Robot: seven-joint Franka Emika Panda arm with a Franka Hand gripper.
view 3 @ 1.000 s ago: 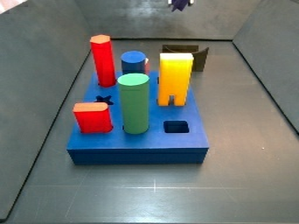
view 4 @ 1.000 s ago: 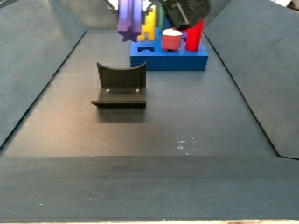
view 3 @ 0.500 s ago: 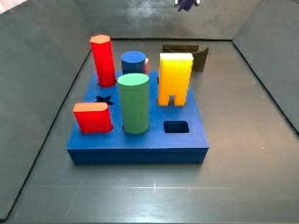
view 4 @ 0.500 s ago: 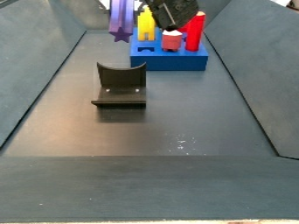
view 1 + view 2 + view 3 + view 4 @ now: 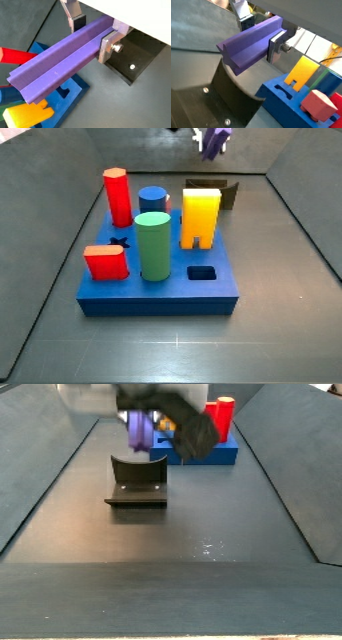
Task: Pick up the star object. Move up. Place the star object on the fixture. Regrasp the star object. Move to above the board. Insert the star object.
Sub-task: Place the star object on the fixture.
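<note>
My gripper (image 5: 93, 31) clamps the long purple ridged star object (image 5: 61, 61) between its silver fingers (image 5: 107, 46), holding it in the air above the dark box-like fixture (image 5: 136, 483), with the flat blue board (image 5: 158, 278) nearby.

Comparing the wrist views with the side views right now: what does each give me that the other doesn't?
Only the wrist views show the grip up close: the gripper has its silver fingers clamped on the star object, which is held in the air.

Only a side view shows the whole board, with the red hexagonal post, the green cylinder and the star-shaped hole still empty.

Both show the fixture, with the gripper near it.
</note>
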